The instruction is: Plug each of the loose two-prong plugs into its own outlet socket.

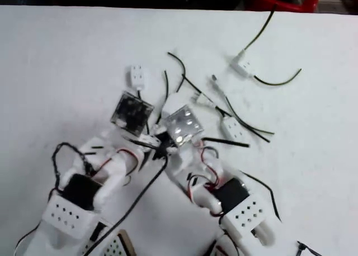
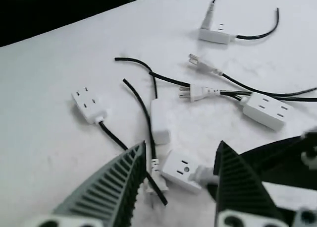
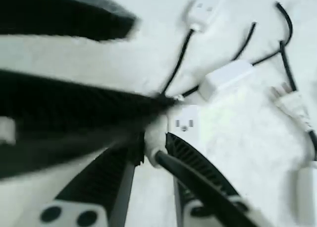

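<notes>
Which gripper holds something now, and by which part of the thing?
The right gripper pinches the white plastic two-prong plug by its body. The left gripper is open, holding nothing.

On the bench (image 1: 67, 55), the far-left socket (image 1: 137, 76) is lying alone toward the far side, and the far-right socket (image 1: 241, 66) is sitting well apart from it. The farther plug (image 1: 215, 81) and the nearer plug (image 1: 204, 99) are lying between them, with the right socket (image 1: 232, 127) resting just nearer. The middle socket (image 2: 181, 170) is sitting between the left pincer's (image 2: 181, 148) spread fingers. The right pincer (image 3: 154, 150) is clamping a held plug (image 3: 157, 135), which is touching that socket's right side.
</notes>
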Robot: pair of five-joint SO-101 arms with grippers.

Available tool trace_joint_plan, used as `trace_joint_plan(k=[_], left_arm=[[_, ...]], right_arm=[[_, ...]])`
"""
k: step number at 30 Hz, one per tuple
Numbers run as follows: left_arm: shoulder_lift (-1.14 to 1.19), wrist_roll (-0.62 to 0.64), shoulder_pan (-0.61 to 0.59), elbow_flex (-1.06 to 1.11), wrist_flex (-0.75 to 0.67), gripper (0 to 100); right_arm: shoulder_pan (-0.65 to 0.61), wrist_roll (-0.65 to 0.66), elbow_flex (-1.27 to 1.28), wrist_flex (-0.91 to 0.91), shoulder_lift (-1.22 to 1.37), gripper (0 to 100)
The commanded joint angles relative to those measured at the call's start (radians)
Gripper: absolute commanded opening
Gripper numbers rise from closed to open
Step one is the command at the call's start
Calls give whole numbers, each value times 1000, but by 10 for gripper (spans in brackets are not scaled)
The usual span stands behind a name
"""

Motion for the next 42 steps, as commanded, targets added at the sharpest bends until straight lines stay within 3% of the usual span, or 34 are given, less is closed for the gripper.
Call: trace_joint_plan(k=[1,6,14,22,31,42], left_arm=[[-38,-8,-147,-57,14,231],[51,-11,-260,-92,38,295],[598,-55,-300,-431,91,298],[1072,-55,-311,-764,3,299],[1518,-54,-352,-1163,6,297],[1903,-54,-386,-1519,6,294]], right_arm=[[99,11,-17,-48,-24,17],[229,11,-15,-120,-21,17],[312,11,-12,-147,-21,18],[317,11,-8,-147,-21,19],[312,11,6,-148,-21,21],[311,11,8,-148,-21,21]])
